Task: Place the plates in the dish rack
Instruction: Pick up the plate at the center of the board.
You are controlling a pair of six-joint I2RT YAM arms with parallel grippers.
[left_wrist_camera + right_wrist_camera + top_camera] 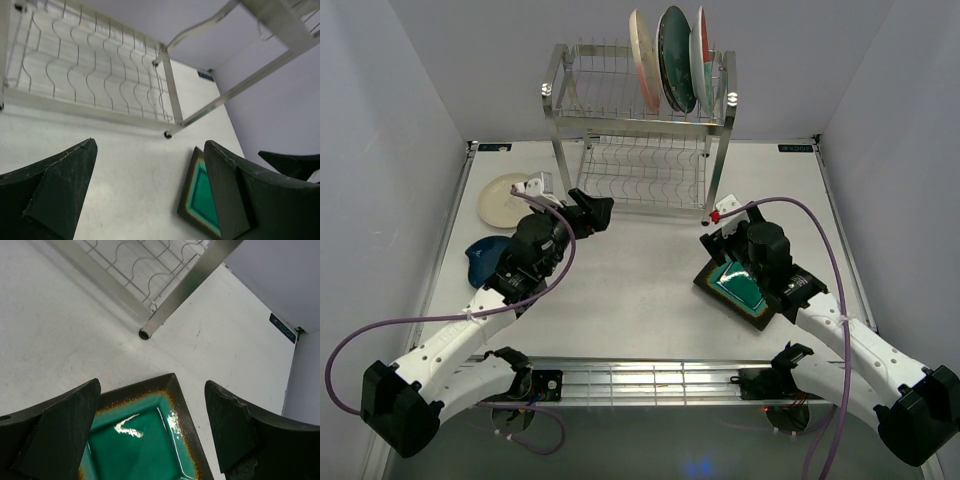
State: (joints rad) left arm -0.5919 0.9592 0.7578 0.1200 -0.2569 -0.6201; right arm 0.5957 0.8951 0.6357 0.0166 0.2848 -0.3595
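Right gripper (151,385): spread above square green plate (137,440), apparently for rim pickup. Left gripper (150,145): spread, empty, facing dish rack (100,75).

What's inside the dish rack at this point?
In the dish rack, three plates stand upright at the upper tier's right end: a pink-and-cream plate, a dark teal plate, and a red-and-white plate to the right of the teal one. The lower shelf shows only bare wires.

Bright, even overhead light fills all three views, leaving only soft shadows under the rack (640,178) at upper centre, white glare on the green plate (145,440), and slightly blurred fingers (55,195) low in both wrist frames.
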